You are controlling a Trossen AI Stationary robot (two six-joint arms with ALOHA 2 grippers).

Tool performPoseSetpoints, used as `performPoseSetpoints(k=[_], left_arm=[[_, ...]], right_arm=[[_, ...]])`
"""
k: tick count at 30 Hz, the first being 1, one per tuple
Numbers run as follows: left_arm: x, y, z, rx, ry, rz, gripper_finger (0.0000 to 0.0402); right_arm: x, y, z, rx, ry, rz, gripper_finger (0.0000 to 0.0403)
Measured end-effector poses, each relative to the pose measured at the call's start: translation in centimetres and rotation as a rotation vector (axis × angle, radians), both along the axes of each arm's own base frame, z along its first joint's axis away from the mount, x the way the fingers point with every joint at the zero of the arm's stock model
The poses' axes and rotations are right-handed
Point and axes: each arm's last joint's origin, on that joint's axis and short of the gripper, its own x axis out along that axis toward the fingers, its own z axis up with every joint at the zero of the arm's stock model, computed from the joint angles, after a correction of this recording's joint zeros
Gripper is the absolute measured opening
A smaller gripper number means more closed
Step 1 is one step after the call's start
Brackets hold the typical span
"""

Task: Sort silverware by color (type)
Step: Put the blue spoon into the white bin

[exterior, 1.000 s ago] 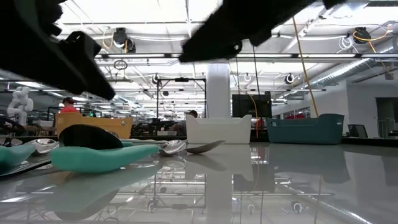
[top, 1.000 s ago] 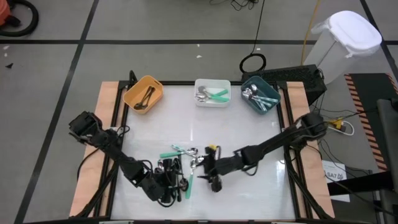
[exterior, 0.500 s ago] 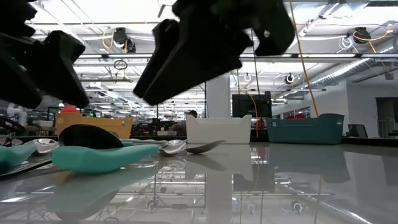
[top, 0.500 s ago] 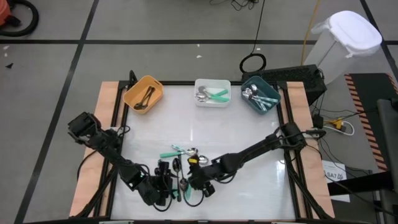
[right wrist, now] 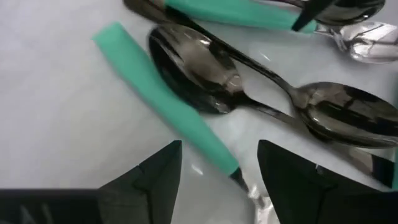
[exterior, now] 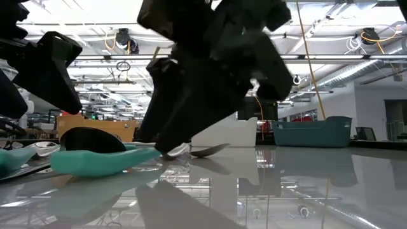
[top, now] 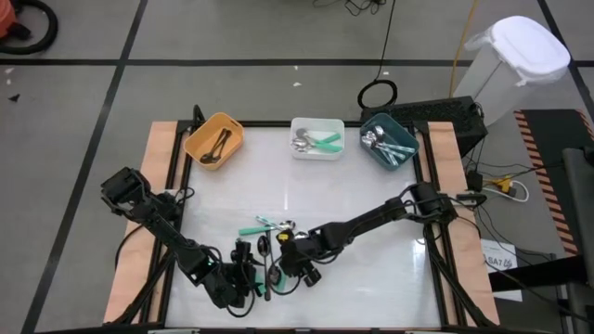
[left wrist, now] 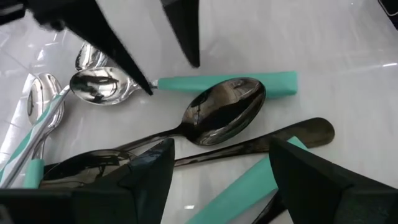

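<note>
Partly sorted: some spoons lie in the orange [top: 214,139], white [top: 317,137] and teal plastic bins [top: 388,142] at upper frame; a pile of black- and mint-handled spoons [top: 264,250] remains lower centre on the desk, both grippers' [top: 243,281] [top: 295,264] jaws apart over it, empty

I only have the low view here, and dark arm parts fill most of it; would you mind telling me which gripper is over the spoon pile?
Observer: Both. From above, the left gripper and the right gripper hang over the pile at the table's near edge.
Operator: Thank you. Is either holding a spoon?
Observer: No. Both wrist views show open fingers with nothing between them.
Operator: What lies under the right one?
Observer: Its wrist view shows a mint handle crossing under a dark spoon.
Operator: And the bins?
Observer: The orange bin holds dark spoons; the white bin holds mint-handled ones and the teal bin silver ones.
</note>
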Motion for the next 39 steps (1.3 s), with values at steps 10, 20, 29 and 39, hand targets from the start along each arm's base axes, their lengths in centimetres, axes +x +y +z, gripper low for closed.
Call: performPoseSetpoints(k=[10, 20, 29, 39], left_arm=[[0.0, 0.0, 0.0, 0.009, 0.001, -0.006, 0.0262], [0.6, 0.7, 0.0, 0.006, -0.003, 0.024, 0.0262], [1.7, 2.0, 0.0, 0.025, -0.003, 0.062, 0.0262], [3.2, 4.1, 0.1, 0.081, -0.002, 0.085, 0.0262]], right_arm=[[-0.1, -1.0, -0.8, -0.060, 0.041, 0.044, 0.0160], [-0.3, -1.1, -0.9, -0.107, 0.054, 0.107, 0.0117], [-0.5, -1.2, -1.0, -0.041, 0.102, 0.125, 0.0065], [-1.2, -1.2, -0.6, -0.021, 0.173, 0.077, 0.0011]])
